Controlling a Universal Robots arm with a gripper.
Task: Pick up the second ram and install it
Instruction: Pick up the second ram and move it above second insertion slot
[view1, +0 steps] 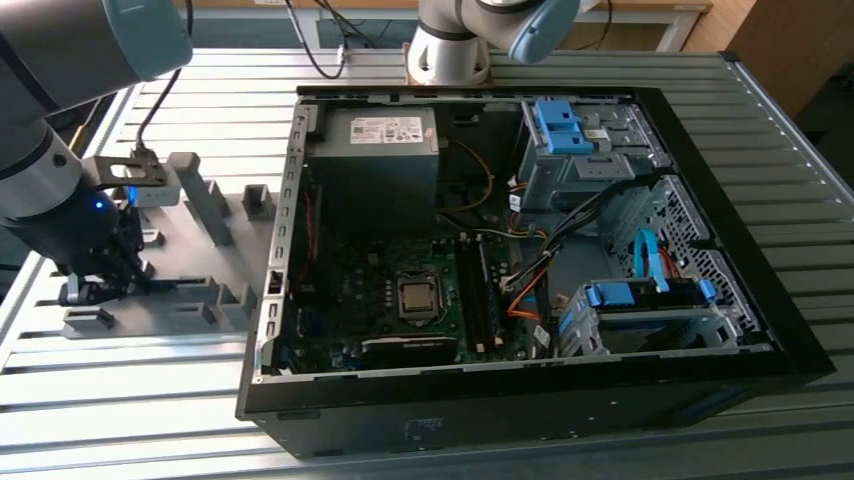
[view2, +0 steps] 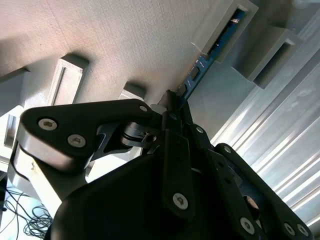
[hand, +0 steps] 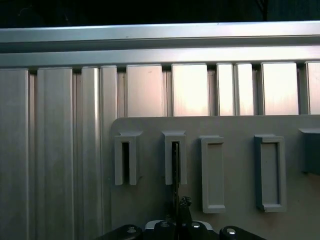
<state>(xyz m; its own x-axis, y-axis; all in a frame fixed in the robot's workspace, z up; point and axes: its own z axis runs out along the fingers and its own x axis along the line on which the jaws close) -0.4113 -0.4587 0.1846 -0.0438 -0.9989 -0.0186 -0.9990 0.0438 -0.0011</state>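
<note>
Exterior view: even, fairly bright light; pale sheen on the slatted table (view1: 160, 400); the computer case (view1: 787, 330) lies in shade inside
First wrist view: dim overall, warm glare patches on the slats
Second wrist view: the gripper (view2: 172, 97) dark against the brightly lit holder tray (view2: 125, 40)

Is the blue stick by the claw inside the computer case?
No, the thin blue circuit-board stick sits in a grey plastic tray.

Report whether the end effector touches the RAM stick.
Yes: in the second wrist view the end effector grips the RAM stick between its fingers.
</note>
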